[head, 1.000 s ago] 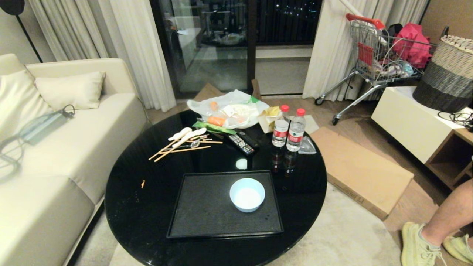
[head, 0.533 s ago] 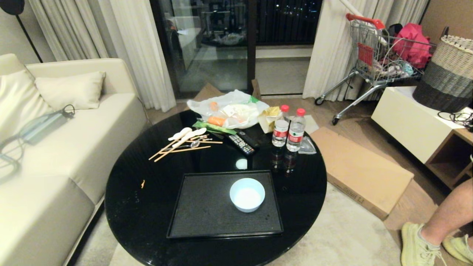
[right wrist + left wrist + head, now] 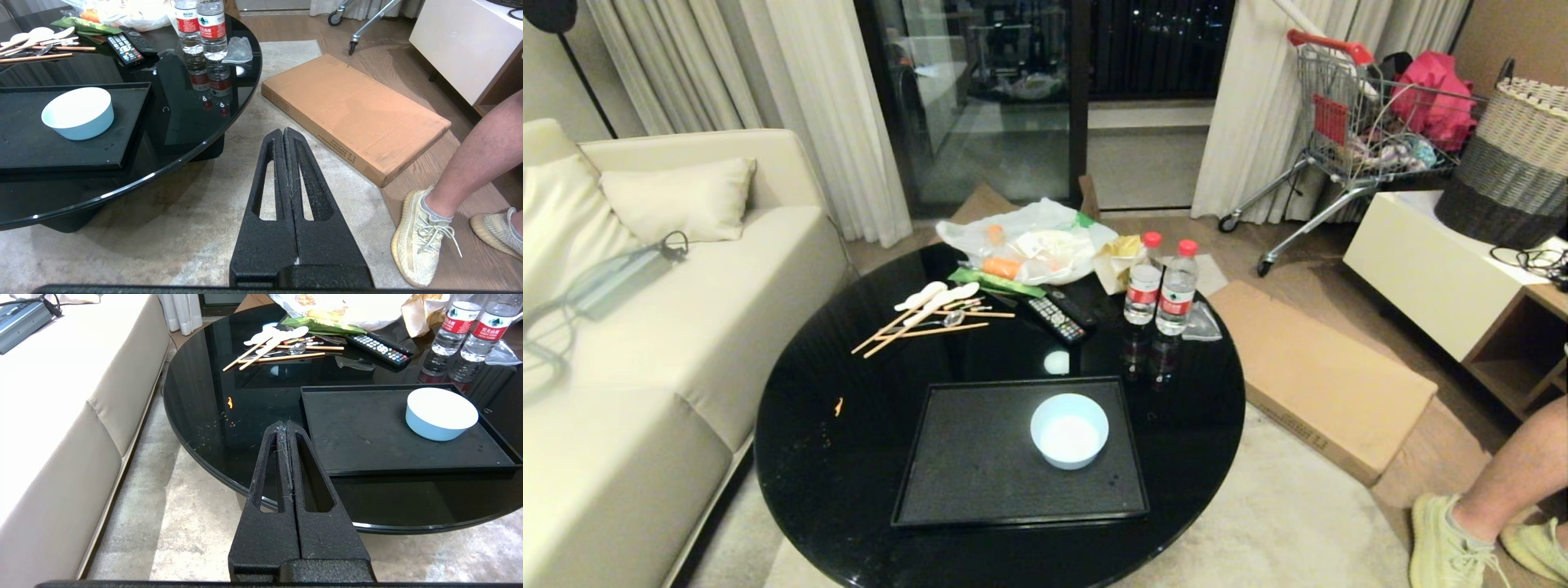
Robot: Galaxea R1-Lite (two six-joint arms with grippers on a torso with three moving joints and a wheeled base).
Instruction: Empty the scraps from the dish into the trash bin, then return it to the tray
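On one tray (image 3: 980, 465), one dish (image 3: 1069, 429); left claw (image 3: 285, 425), right claw (image 3: 283, 132) pressed together.

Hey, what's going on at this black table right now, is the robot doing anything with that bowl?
Nothing is being handled at this moment. The white bowl sits upright on the black tray on the round table, and looks empty. The left claw is shut, off the table's near edge. The right claw is shut too, over the rug beside the table. No trash bin shows. A person's leg is off to the robot's right.
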